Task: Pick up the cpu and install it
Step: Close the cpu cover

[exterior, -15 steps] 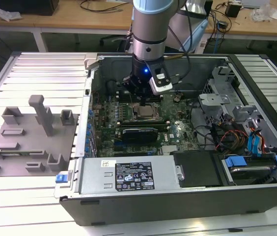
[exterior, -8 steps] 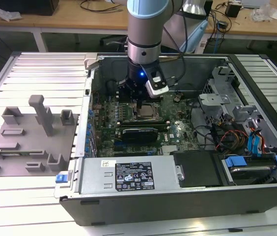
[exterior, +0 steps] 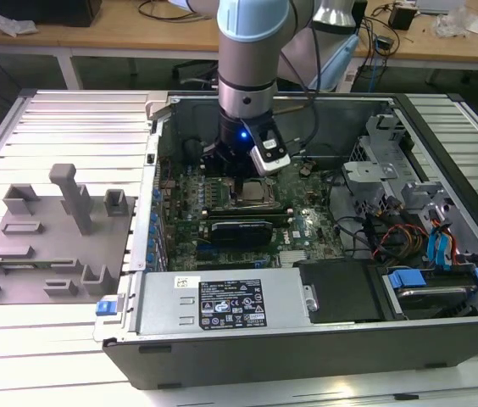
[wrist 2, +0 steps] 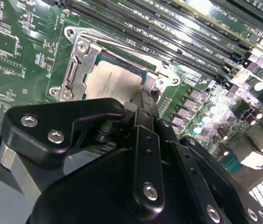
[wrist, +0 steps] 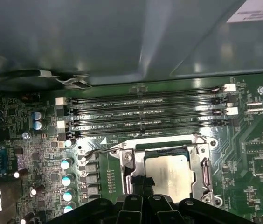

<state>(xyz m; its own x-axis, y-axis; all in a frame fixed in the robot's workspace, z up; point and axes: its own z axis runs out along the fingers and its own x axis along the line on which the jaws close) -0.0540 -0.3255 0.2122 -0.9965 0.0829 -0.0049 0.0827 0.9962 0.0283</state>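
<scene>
The cpu point(wrist 2: 113, 81) is a flat silver-white square lying inside the shiny metal socket frame point(wrist 2: 78, 60) of the green motherboard point(wrist 2: 24, 56). In the first wrist view the cpu point(wrist: 171, 175) sits level in the frame point(wrist: 201, 163), with a thin wire lever point(wrist: 94, 151) beside it. My black gripper point(wrist 2: 144, 95) is right at one edge of the chip, its tip point(wrist: 141, 182) over the chip's side. In the exterior view the gripper point(exterior: 243, 174) hangs low inside the open computer case, just above the socket and cpu point(exterior: 256, 191).
Long black memory slots point(wrist: 145, 116) run beside the socket. A black expansion card point(exterior: 239, 229) lies below it, then the power supply point(exterior: 222, 301). Drive cages and cables point(exterior: 408, 212) fill the exterior view's right. A grey holder plate point(exterior: 48, 242) stands outside the case on the exterior view's left.
</scene>
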